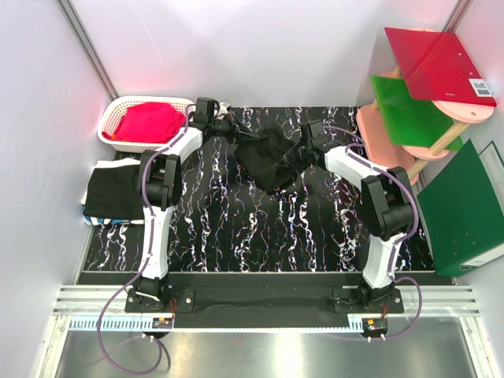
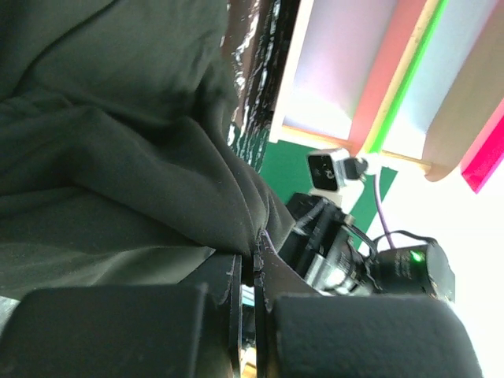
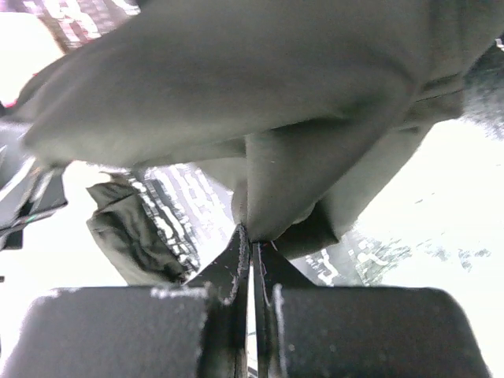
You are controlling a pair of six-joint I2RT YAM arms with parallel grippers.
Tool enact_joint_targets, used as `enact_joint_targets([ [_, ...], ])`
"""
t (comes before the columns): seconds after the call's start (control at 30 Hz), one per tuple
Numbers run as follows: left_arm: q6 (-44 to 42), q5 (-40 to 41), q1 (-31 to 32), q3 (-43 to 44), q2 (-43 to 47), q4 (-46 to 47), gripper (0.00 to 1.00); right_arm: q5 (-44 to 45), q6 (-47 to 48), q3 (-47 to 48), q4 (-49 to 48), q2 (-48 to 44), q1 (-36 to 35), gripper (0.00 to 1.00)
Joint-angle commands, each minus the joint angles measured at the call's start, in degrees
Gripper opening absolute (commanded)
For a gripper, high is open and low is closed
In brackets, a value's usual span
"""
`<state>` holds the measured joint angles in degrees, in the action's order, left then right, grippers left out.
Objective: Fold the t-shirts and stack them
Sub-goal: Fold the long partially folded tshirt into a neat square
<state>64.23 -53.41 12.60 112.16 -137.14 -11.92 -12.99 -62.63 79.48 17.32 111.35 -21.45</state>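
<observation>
A crumpled black t-shirt [image 1: 268, 157] hangs bunched between both grippers over the back middle of the marbled table [image 1: 236, 228]. My left gripper [image 1: 239, 132] is shut on its left edge; in the left wrist view the fingertips [image 2: 256, 253] pinch a fold of the dark t-shirt [image 2: 118, 157]. From the right side my right gripper [image 1: 298, 154] is shut on the cloth. In the right wrist view its tips [image 3: 252, 233] nip a hanging fold of the t-shirt [image 3: 260, 94]. A folded black t-shirt [image 1: 116, 189] lies flat at the table's left edge, on lighter folded cloth.
A white basket [image 1: 118, 110] with pink-red cloth [image 1: 148, 122] stands at the back left. A tiered rack at the back right carries a red folder [image 1: 441, 67] and a green one [image 1: 409, 110]. A dark green binder [image 1: 465, 209] leans at the right edge.
</observation>
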Motion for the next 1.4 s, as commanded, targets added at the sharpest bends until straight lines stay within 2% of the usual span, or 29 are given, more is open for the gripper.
enact_joint_targets([
  [0.0, 3.80, -1.88, -0.65, 2.72, 1.26, 7.43, 0.00, 3.67, 1.37, 0.50, -1.33, -5.79, -0.43, 0.00],
  [0.23, 9.77, -0.65, -0.65, 2.71, 0.12, 17.00, 0.00, 10.61, 5.67, 1.03, 2.71, -7.11, 0.27, 0.00],
  [0.5, 15.75, -0.65, -0.56, 6.57, -3.13, 22.12, 0.00, 17.99, 7.87, 2.34, 4.30, -7.99, 1.24, 0.00],
  [0.73, 21.20, -1.96, -0.30, 7.98, -7.17, 25.55, 0.00, 20.46, 9.72, 5.50, 4.39, -6.15, 2.47, 0.00],
  [0.83, 22.51, -1.70, -0.21, 9.91, -9.10, 26.85, 0.05, 20.90, 10.42, 7.44, 4.39, -4.57, 2.64, 0.00],
  [0.97, 27.96, -2.93, -0.12, 12.82, -11.48, 34.15, 0.13, 20.99, 12.00, 10.25, 4.39, -1.76, 2.99, 0.00],
  [1.0, 27.80, -3.10, -0.12, 12.39, -11.05, 35.29, 0.26, 20.99, 12.18, 11.21, 4.39, -1.40, 3.08, 0.00],
  [1.03, 27.27, -3.19, -0.12, 11.69, -10.35, 36.26, 0.98, 21.25, 12.70, 11.57, 4.39, -1.14, 3.17, 0.00],
  [1.27, 19.72, -3.28, -0.91, 2.21, -1.40, 35.74, 0.99, 22.39, 14.55, 14.03, 4.65, 0.27, 4.92, 0.00],
  [1.37, 14.02, -2.05, -1.17, -1.23, 3.70, 33.03, 0.99, 22.92, 15.43, 14.82, 4.74, 0.80, 5.80, 0.00],
])
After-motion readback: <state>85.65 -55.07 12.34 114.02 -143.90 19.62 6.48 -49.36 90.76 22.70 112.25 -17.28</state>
